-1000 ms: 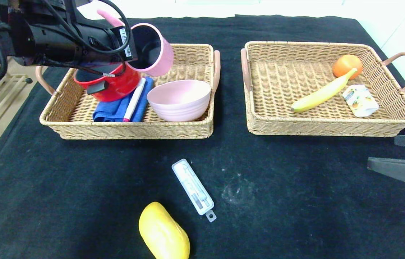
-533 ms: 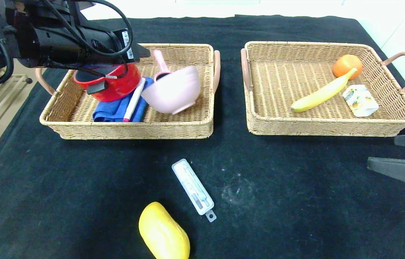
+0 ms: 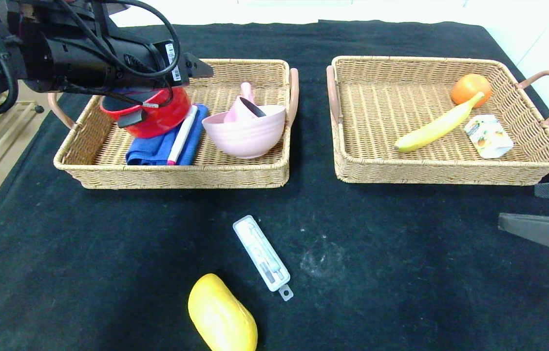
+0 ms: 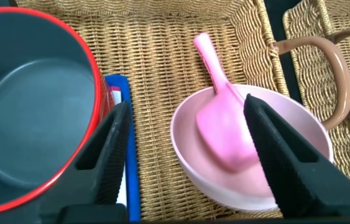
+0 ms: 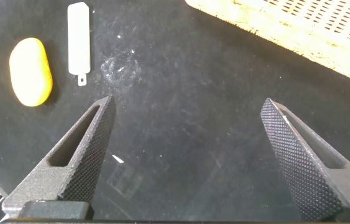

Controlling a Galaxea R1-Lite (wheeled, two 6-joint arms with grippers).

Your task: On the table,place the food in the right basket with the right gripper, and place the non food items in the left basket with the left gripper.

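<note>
The white case (image 3: 262, 254) lies on the table (image 3: 401, 253) at about 6 o'clock from the left basket (image 3: 177, 173), just beside the yellow fruit (image 3: 222, 319). It looks light, stiff and thin, probably slick, so pinching across its narrow width seems safest. The left gripper (image 4: 187, 134) hangs spread wide and empty over the pink saucepan (image 4: 224, 127), which rests in the pink bowl (image 4: 293, 186). The right gripper (image 5: 187, 155) waits wide at 3 o'clock. The saucepan's body is largely visible.
</note>
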